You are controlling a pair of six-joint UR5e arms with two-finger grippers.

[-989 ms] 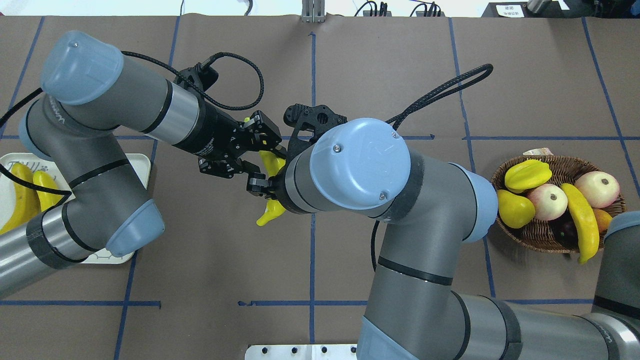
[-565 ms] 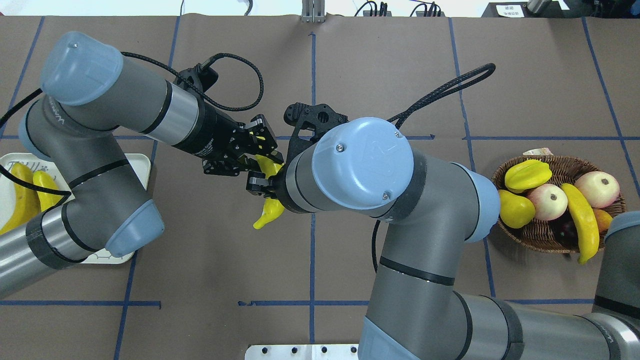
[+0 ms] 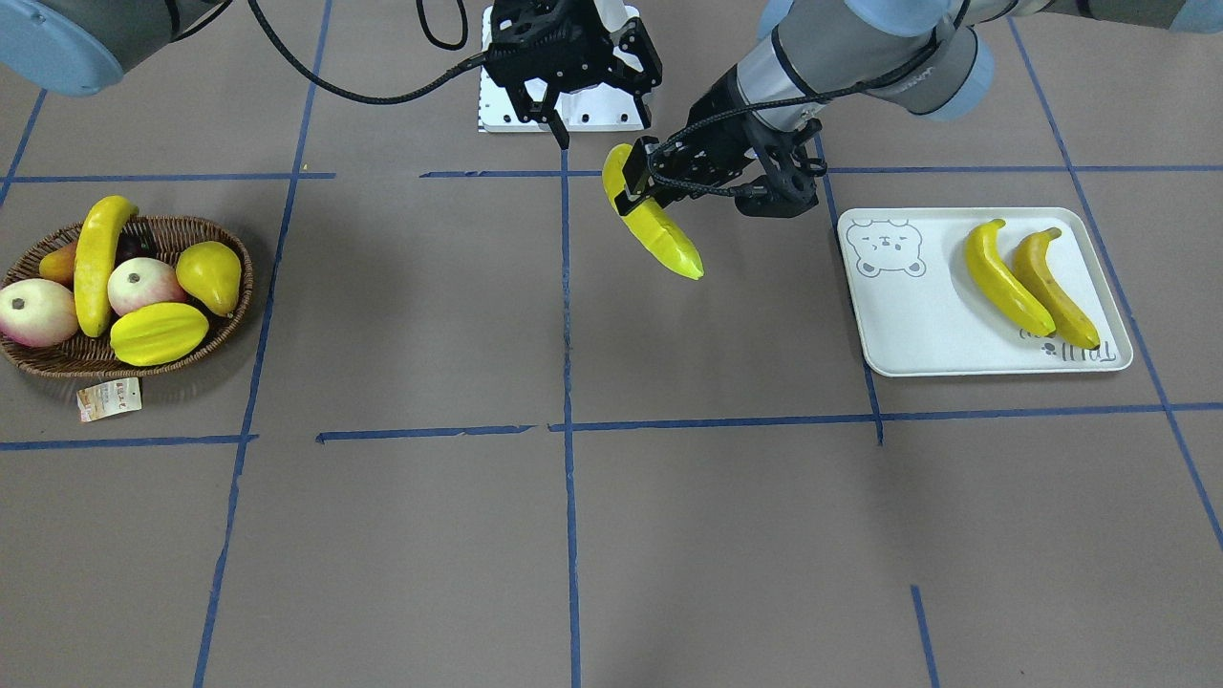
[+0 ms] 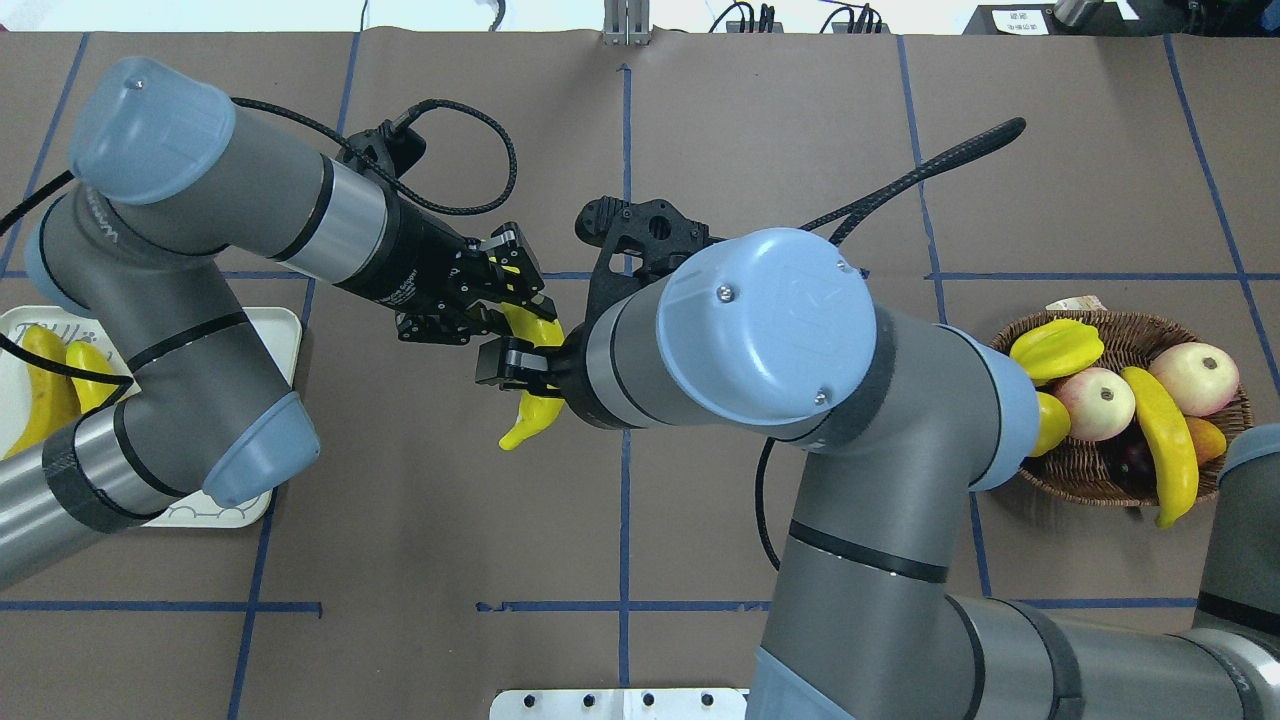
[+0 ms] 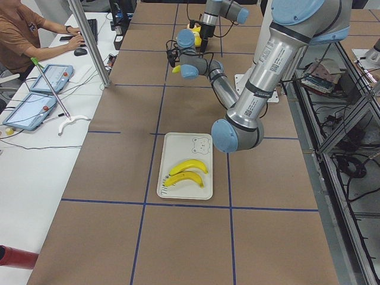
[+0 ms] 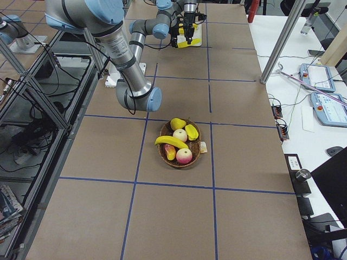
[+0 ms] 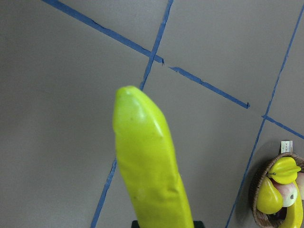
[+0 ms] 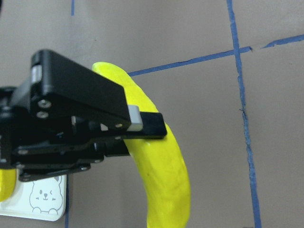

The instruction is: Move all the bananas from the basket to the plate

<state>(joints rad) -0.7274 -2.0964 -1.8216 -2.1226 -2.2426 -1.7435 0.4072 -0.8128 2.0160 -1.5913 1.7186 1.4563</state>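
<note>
My left gripper [image 3: 635, 186] is shut on the upper part of a yellow banana [image 3: 659, 239] and holds it above the table's middle; they also show in the overhead view as the gripper [image 4: 515, 300] and the banana [image 4: 525, 425]. My right gripper [image 3: 602, 119] stands open just beside the banana's top end. The banana fills the left wrist view [image 7: 149, 166] and the right wrist view [image 8: 161, 166]. The plate [image 3: 917, 325] holds two bananas, one bright [image 3: 998, 277] and one slightly deeper yellow [image 3: 1051, 287]. One banana [image 3: 96, 258] lies in the basket [image 3: 57, 358].
The basket also holds a starfruit [image 3: 158, 333], a pear [image 3: 210, 275] and two apples [image 3: 139, 285]; a paper tag [image 3: 110, 398] lies beside it. The robot's white base plate [image 3: 573, 110] is behind the grippers. An operator [image 5: 29, 35] sits at a side desk.
My left gripper's jaws have closed on the banana. The banana and both grippers have hardly moved sideways. The right arm's elbow has swung right.
</note>
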